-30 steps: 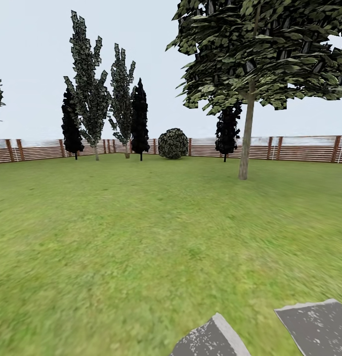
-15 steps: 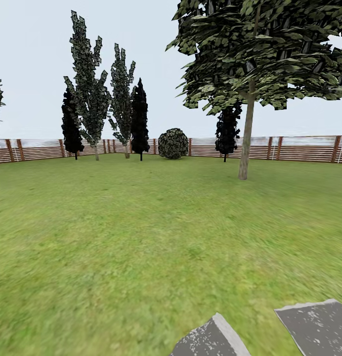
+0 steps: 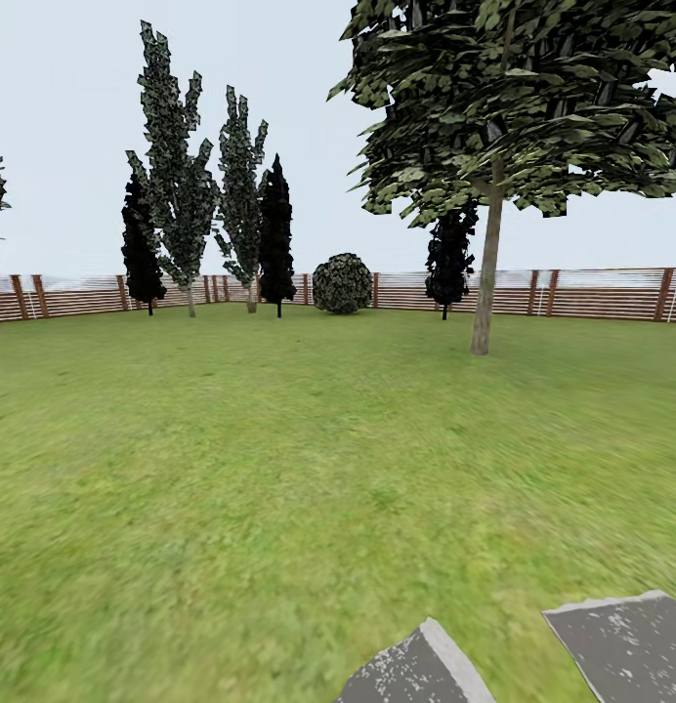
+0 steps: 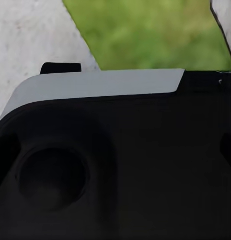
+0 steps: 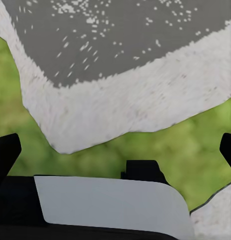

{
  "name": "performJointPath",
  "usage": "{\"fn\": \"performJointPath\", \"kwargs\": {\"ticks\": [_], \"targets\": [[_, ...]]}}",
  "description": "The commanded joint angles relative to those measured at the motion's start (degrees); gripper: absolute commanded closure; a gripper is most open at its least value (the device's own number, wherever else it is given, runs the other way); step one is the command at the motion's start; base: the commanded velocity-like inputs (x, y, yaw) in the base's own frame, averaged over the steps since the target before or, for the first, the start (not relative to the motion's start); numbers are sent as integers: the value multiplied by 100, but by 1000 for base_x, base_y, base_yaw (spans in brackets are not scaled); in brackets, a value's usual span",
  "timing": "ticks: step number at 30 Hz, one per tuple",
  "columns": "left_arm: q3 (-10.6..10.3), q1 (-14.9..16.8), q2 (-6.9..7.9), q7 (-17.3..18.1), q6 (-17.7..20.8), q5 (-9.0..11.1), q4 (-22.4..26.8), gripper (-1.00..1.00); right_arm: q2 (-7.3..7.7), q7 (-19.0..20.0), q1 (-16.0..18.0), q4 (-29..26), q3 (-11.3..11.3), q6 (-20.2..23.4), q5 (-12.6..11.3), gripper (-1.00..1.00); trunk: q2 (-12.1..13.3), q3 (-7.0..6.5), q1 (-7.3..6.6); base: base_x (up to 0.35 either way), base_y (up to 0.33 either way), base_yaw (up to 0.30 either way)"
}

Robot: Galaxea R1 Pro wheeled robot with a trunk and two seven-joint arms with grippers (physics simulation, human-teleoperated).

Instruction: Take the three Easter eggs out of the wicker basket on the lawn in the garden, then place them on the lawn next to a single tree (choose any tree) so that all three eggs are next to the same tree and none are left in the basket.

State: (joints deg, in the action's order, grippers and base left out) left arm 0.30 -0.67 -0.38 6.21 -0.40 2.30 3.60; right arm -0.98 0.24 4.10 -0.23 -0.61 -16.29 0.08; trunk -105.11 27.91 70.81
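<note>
**Open lawn, one broad tree to the right, no eggs in sight**

The lawn [image 3: 279,469] ran wide and flat ahead of the robot, bright green and mottled with yellower patches. It reached back to a brown slatted fence [image 3: 592,293] that closed off the far side of the garden.

The tree [image 3: 487,264] stood on the right of the head view, well back on the grass and short of the fence. Its trunk was slim, straight and pale grey-tan. Its crown was dark and blocky, flecked with yellow-green, and spread past the top and right edges of the view.

Further left along the fence stood tall narrow conifers [image 3: 182,195], some grey-green and some almost black. A round clipped bush [image 3: 342,283] sat against the fence between them and the tree.

Two grey speckled stone slabs [image 3: 626,644] lay in the grass at the near right.

In each wrist view a dark housing with a pale grey panel sat over grass and pale stone. The fingertips could not be made out, so I could not tell whether either claw was apart or together.
</note>
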Motion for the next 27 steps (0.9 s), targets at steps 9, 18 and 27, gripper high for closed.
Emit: {"fn": "performJointPath", "kwargs": {"ticks": [9, 18, 27], "targets": [[-3, -1, -14, 12, -5, 23, 9, -100, 1, 2, 3, 5, -5, -19, 1, -100, -3, 5, 0, 0, 0, 0], [3, -3, -14, 11, -4, 25, 9, -100, 1, 2, 3, 5, -5, -16, 1, -100, -3, 5, 0, 0, 0, 0], [3, -2, -14, 11, -5, 25, 9, -100, 1, 2, 3, 5, -8, -19, 1, -100, -3, 5, 0, 0, 0, 0]]}}
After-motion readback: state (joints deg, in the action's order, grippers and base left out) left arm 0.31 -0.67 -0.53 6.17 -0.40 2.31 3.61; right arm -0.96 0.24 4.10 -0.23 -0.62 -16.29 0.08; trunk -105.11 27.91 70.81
